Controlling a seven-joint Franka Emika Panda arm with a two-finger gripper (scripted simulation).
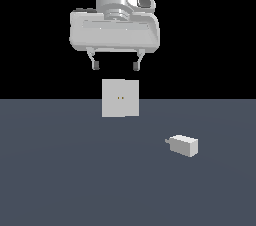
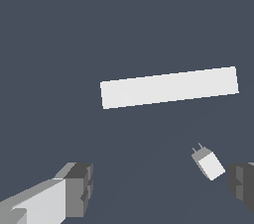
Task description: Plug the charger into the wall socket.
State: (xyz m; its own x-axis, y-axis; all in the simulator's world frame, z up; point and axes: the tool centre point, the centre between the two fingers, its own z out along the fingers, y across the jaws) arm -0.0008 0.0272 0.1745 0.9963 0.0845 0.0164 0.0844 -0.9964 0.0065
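Charger (image 1: 184, 145) first, because it is the nearest thing in the exterior view: a small white block that lies on its side on the dark grey floor (image 1: 60, 180), toward the exterior view's right, with two short thin prongs (image 1: 167, 142) that point toward the exterior view's left. Nothing touches it.

Farther back stands the wall socket (image 1: 120, 98), a flat upright light-grey square plate with two tiny yellowish holes (image 1: 120, 98) near its centre. It is well apart from the charger. In the wrist view the socket (image 2: 169, 87) shows only its thin top edge as a long pale bar, and the charger (image 2: 209, 163) lies beside one dark fingertip (image 2: 241, 184).

Above the socket, high over the floor, hangs the gripper (image 1: 115, 64). Its jaws are spread wide and hold nothing.

I judge that the task is at its beginning, and the step in hand is to reach the charger. To do it well, the gripper should travel toward the exterior view's right and come down with the block centred between the fingers. It should turn so the pads close on the two long flat sides, not on the prongs. A firm and square grasp matters, because a tilted charger will not meet the small holes later.
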